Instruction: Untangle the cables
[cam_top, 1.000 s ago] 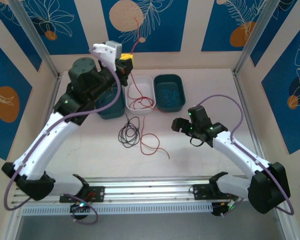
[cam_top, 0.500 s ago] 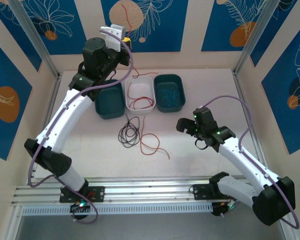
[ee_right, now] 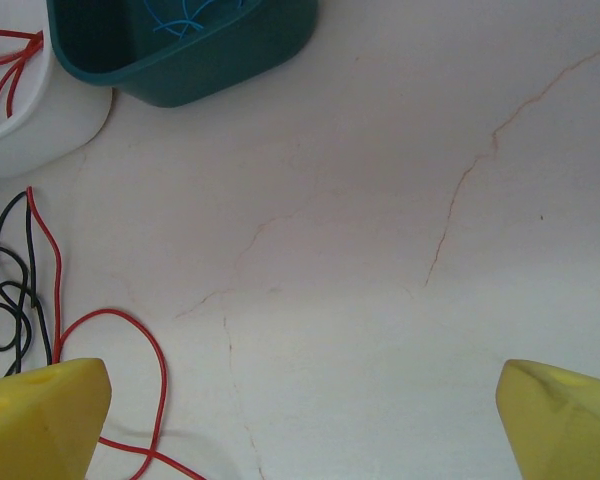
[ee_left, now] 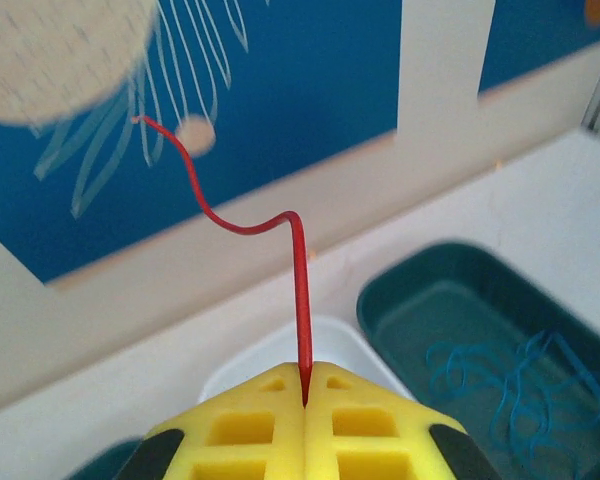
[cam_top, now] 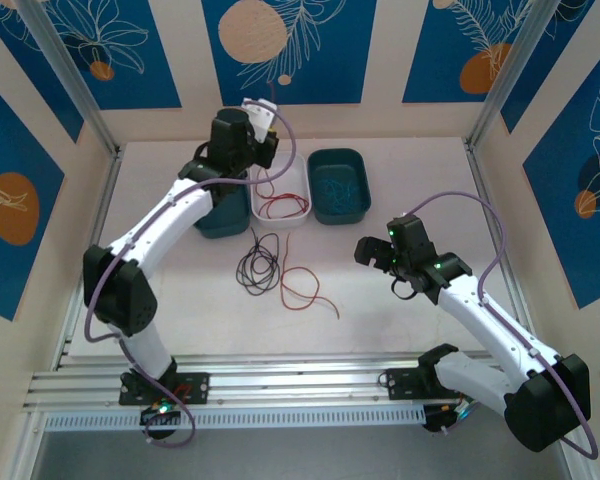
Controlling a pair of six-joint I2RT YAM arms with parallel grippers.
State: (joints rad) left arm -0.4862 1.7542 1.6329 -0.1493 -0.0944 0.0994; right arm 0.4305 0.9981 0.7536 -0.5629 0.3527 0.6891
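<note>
The left claw (ee_left: 305, 398) is clenched on a red cable (ee_left: 302, 290) straight above the white tray (cam_top: 303, 175), where the cable's loops lie, and the right claw (ee_right: 300, 420) stands wide open, well off to the tray's right.

Coiled black cable (cam_top: 257, 264) lies beside a curving red cable (ee_right: 163, 372); teal cables (cam_top: 338, 190) heaped apart.

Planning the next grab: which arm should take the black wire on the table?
Probably right: the right gripper is open and empty near the black wire; the left gripper is shut on a red wire.
</note>
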